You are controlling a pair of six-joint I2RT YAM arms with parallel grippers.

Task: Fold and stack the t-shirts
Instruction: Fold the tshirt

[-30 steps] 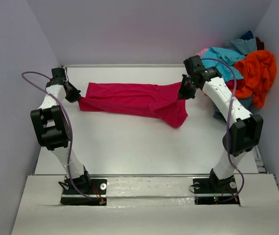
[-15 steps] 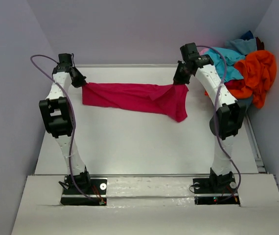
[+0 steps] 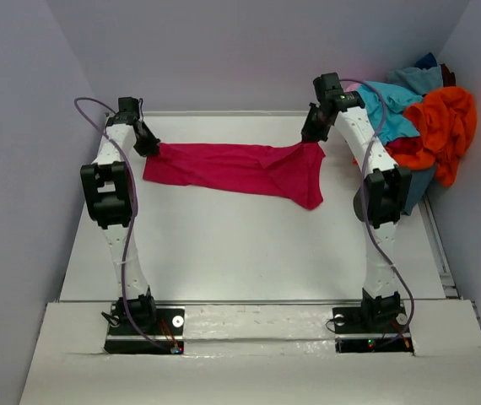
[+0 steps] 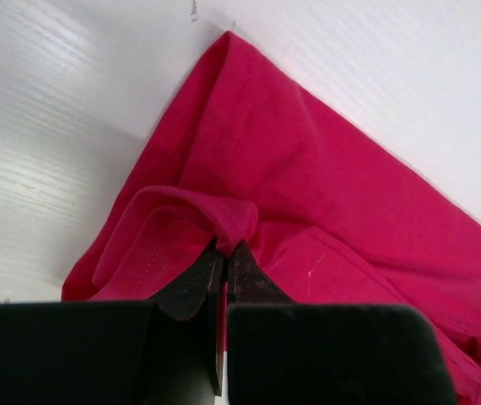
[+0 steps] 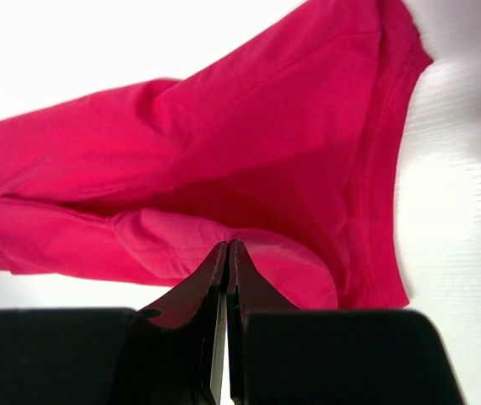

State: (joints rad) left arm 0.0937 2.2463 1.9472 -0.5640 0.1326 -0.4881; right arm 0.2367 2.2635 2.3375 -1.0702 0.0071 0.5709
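Near the table's [image 3: 249, 253] far edge you have the crimson t-shirt [image 3: 232, 167] stretched between left gripper [image 3: 151, 148] and right gripper [image 3: 313, 137]; only the wrist views show each pair of jaws clamped on its folds. Only the overhead shows the other t-shirts [image 3: 430, 118] heaped by the far right corner, the surface white, grey walls [image 3: 21, 126] around

We can read no text, label, brand, number or sign in any view. The shirt [image 3: 224, 169] is plain cloth, with no print or tag that we can make out.
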